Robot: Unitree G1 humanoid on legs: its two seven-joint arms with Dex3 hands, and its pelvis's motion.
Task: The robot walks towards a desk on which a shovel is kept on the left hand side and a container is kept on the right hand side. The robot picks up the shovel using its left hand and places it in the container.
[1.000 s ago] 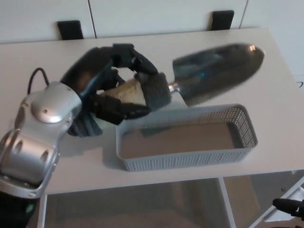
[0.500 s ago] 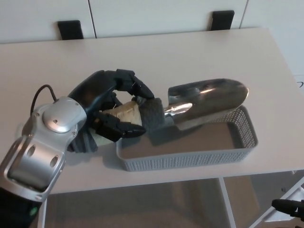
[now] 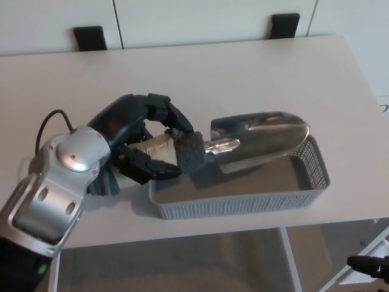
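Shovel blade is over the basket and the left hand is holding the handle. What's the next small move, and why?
Probably lower a little more, then open the left hand. The shovel blade already sits over the container, resting on or near its far rim, while the handle is clamped at the container's left end. Releasing from higher risks the shovel tipping out over the rim.

Soft, even daylight is falling from above; the shovel blade (image 3: 261, 137) is throwing glare, a faint shadow is lying on the bench (image 3: 243, 73), and focus is looking slightly soft.
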